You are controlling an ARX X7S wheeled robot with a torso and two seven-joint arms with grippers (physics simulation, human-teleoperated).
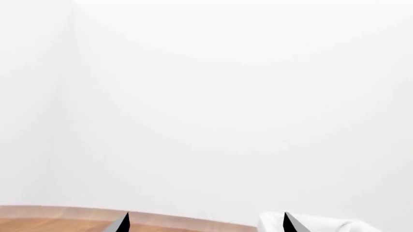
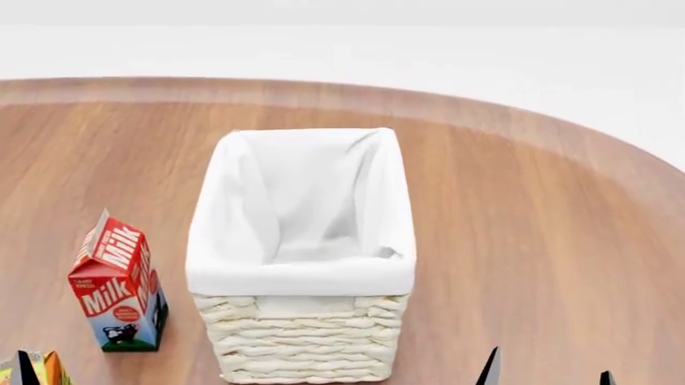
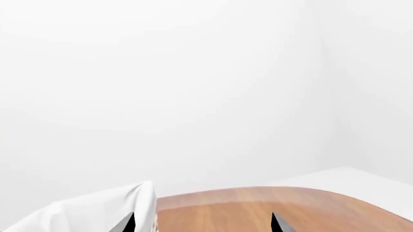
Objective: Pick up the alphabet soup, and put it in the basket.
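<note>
The alphabet soup is out of view in all three views. The basket (image 2: 303, 337) of pale woven wicker stands at the table's middle, and its white cloth lining (image 2: 305, 200) holds nothing. My right gripper (image 2: 548, 375) is open, its two dark fingertips showing at the bottom edge to the right of the basket. In the right wrist view the gripper (image 3: 203, 223) is wide open and empty, with the basket's cloth rim (image 3: 96, 210) beside one fingertip. My left gripper (image 1: 206, 223) is also wide open and empty, the basket's cloth (image 1: 322, 224) behind one fingertip.
A red and white milk carton (image 2: 115, 281) stands upright left of the basket. A yellow-orange carton (image 2: 41, 370) is cut off at the bottom left corner. The round wooden table (image 2: 535, 208) curves away at the back and right, before white walls.
</note>
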